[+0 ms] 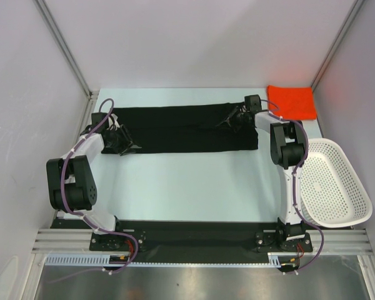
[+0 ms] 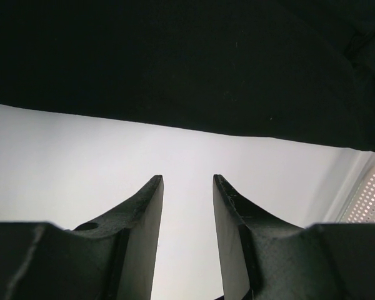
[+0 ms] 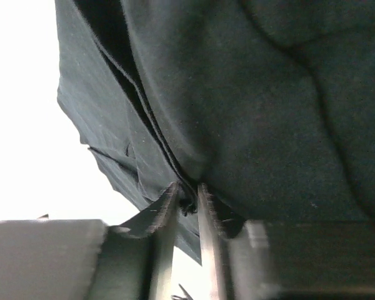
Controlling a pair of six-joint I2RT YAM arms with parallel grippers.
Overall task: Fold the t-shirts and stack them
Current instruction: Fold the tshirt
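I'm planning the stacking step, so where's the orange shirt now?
In the top view, the orange shirt lies folded in the far right corner of the table, past the right end of the black shirt and beyond the white basket.

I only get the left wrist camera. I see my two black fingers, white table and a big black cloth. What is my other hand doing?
Observer: Your right hand is pinching the layered edge of that long black cloth t-shirt, near its right end.
Operator: Is there another shirt anywhere?
Observer: Yes, a bright orange-red cloth t-shirt lies folded in the far right corner of the white table.
Operator: What's the white thing with holes at my picture's edge?
Observer: That's a white mesh plastic basket, sitting at the table's right side.
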